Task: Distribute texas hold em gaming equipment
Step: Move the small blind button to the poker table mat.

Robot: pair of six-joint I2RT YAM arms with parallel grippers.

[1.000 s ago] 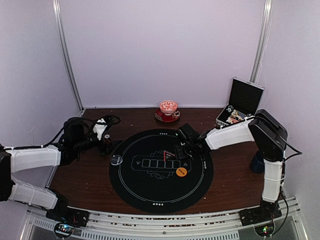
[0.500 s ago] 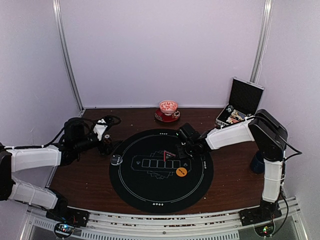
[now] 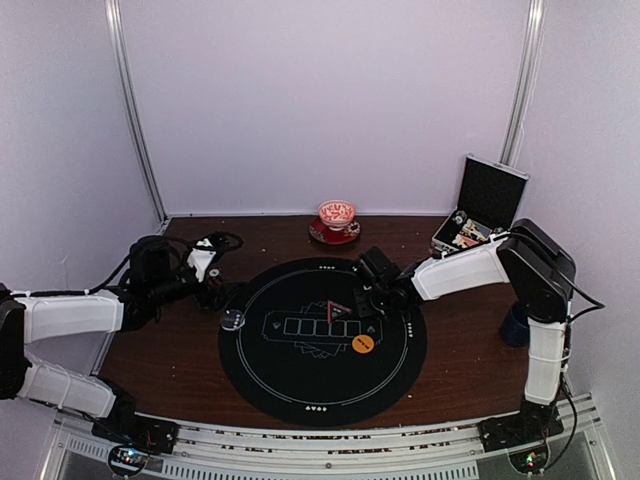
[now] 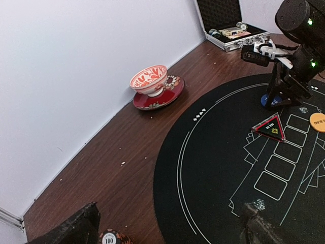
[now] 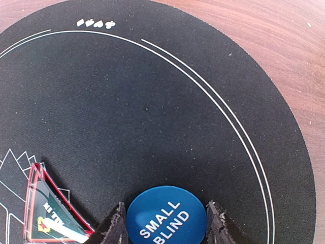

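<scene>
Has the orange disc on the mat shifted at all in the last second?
No. In the top view the orange disc lies in the same place, just below the right end of the row of card boxes printed on the black mat.

The mat (image 5: 152,101) is black with thin white lines. The blue disc (image 5: 166,216) has white lettering, and the other disc (image 4: 318,122) is orange. A red-and-white patterned bowl (image 4: 148,80) sits on a red saucer (image 4: 172,90). The chip (image 4: 109,238) has a white centre marked 100. The table (image 4: 127,152) is brown wood.

On the bench (image 3: 150,350), a bowl (image 3: 337,213) sits behind the mat (image 3: 300,385), a case (image 3: 490,195) behind and right of it. A small-blind disc (image 5: 166,213) lies on the mat's right part.
</scene>
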